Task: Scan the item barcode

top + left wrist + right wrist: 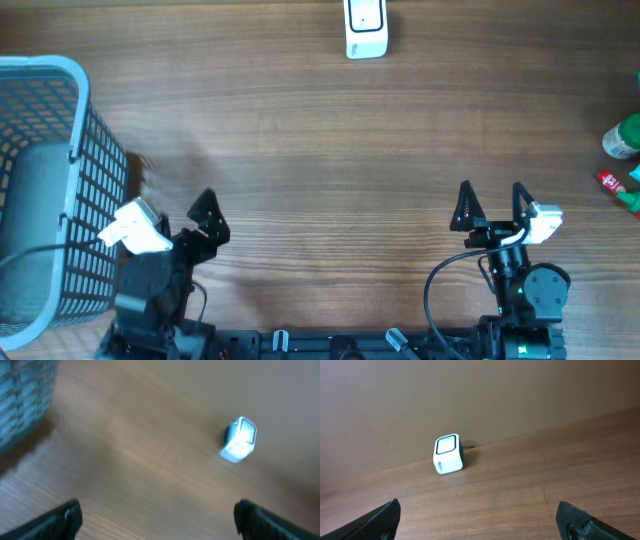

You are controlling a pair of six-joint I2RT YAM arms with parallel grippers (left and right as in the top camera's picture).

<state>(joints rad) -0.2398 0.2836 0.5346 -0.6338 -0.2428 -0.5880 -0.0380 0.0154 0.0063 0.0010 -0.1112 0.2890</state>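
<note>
Both sets of fingers, left (208, 215) and right (492, 205), spread wide, empty, well above worktop (330, 150). Scanner (365, 28) at far edge. Likely items (622, 160) at right edge, cropped. Advice: right arm picks one, turns barcode to scanner window. Basket (45, 190) contents unclear; left wrist view blurred.

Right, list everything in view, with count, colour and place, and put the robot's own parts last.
barcode scanner: one, white, far edge of the table, centre.
basket: one, light blue mesh, left edge of the table, something grey inside.
bottle: one, green with a white cap, right edge, cut off by the frame.
red and green items: small, right edge below the bottle, too cropped to identify.
table: one, brown wood.
left gripper: one, black, open, near side by the basket, holding nothing.
right gripper: one, black, open, near side right, holding nothing.
</note>
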